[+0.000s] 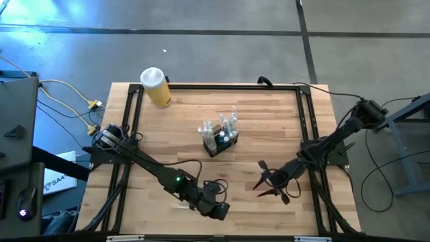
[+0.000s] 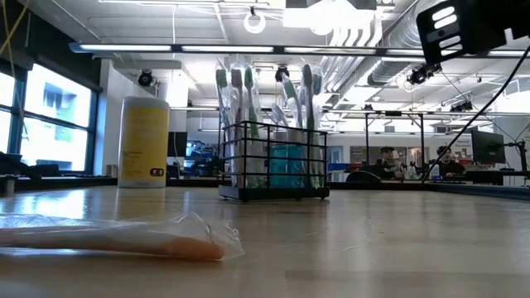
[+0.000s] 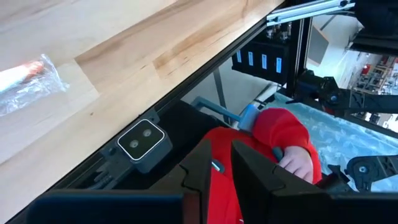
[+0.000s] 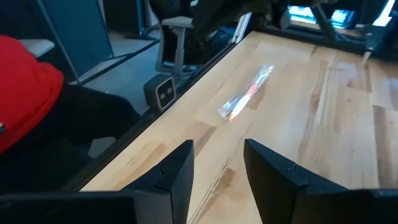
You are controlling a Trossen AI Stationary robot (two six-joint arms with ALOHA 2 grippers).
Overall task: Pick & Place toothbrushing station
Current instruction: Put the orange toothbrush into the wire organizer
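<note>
The toothbrushing station (image 1: pixel 220 139) is a small black slatted caddy holding several toothbrushes. It stands upright on its base near the table's middle and also shows in the low view (image 2: pixel 273 161). My left gripper (image 1: pixel 219 210) is at the table's near edge, pointing out past it. Its fingers (image 3: pixel 222 163) are a narrow gap apart and hold nothing. My right gripper (image 1: pixel 261 179) is open and empty to the near right of the caddy, over bare wood (image 4: pixel 217 165). Neither gripper touches the caddy.
A yellow jar with a white lid (image 1: pixel 156 87) stands at the far left. A toothbrush in clear wrap (image 2: pixel 116 236) lies near the front edge, by my left arm (image 4: pixel 245 96). A person in red (image 3: pixel 267 143) sits beyond the near edge. Black frame rails (image 1: pixel 127 134) run along the table's sides.
</note>
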